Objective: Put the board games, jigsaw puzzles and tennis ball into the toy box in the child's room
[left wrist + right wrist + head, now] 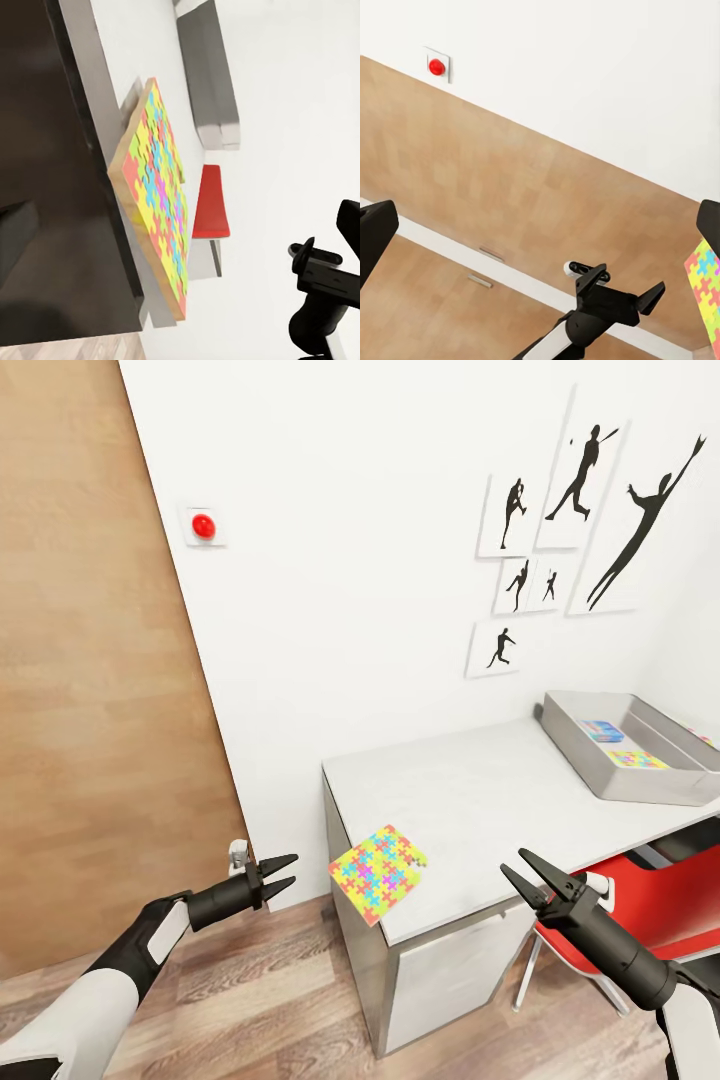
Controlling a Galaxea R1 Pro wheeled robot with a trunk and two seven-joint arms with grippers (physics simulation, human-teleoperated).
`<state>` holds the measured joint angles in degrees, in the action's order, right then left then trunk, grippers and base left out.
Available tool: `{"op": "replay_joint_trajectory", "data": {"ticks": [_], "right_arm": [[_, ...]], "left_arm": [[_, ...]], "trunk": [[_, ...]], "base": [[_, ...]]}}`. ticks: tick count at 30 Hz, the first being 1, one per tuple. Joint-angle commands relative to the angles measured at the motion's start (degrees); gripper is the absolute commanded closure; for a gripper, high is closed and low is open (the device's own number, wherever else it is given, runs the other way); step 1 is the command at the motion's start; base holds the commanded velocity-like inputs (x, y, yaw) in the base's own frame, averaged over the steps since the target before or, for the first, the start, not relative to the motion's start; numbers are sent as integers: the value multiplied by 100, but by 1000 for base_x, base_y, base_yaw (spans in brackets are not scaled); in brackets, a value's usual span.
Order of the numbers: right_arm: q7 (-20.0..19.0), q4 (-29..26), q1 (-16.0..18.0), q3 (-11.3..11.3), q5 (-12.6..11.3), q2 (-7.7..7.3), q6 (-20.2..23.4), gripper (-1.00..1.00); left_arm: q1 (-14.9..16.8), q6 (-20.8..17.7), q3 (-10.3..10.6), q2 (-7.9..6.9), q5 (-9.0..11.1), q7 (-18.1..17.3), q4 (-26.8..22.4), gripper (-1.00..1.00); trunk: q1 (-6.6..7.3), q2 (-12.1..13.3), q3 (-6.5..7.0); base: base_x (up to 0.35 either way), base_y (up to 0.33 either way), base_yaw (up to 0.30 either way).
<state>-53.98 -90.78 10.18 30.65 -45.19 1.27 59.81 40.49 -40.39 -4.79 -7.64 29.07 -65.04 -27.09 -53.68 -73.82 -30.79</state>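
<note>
Puzzle (379,873) is lying at the near corner of the table (470,800), with one corner and part of an edge hanging out past the table's end, over the floor. In the left wrist view the puzzle (157,201) is showing as a thin, flat slab with a tan underside, so it is probably stiff enough to lift as one piece, and light. Its printed face looks smooth and could be slippery under hard fingers. Being so thin, it is offering nothing to pinch from above; the overhanging edge is the likely place to take hold, one finger over and one under.

The left gripper (281,872) is hovering beside the table's end, just off that overhang, jaws parted and empty, pointing toward the puzzle. The right gripper (527,872) is hanging in front of the table, near its front edge, also spread wide and holding nothing. The left gripper is better placed for the pinch.

The toy box (640,784) is sitting at the far side of the table, against the wall, well apart from the puzzle. A blue game box (601,731) and a second puzzle (637,759) are already lying inside it. A red chair (670,900) is standing tucked under the table beside the right arm, and could be crowding any reach toward the box.
</note>
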Motion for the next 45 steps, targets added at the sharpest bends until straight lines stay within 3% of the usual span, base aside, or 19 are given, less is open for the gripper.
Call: {"op": "replay_joint_trajectory", "data": {"ticks": [1, 23, 45], "right_arm": [[-33, -1, 6, 11, 27, 5, 19, -100], [-33, -1, 6, 11, 23, 5, 19, -100], [-33, -1, 5, 3, 37, 5, 19, -100]], "left_arm": [[3, -45, -3, -1, 20, -7, 1, -100], [3, -48, -4, 5, 21, -4, 1, -100], [3, -33, -9, 8, 17, 3, 1, -100]], "trunk": [[-22, -43, -23], [-505, -926, -418], [-505, -926, -418]], "base": [[0, 0, 0], [0, 0, 0], [18, -23, 0]]}}
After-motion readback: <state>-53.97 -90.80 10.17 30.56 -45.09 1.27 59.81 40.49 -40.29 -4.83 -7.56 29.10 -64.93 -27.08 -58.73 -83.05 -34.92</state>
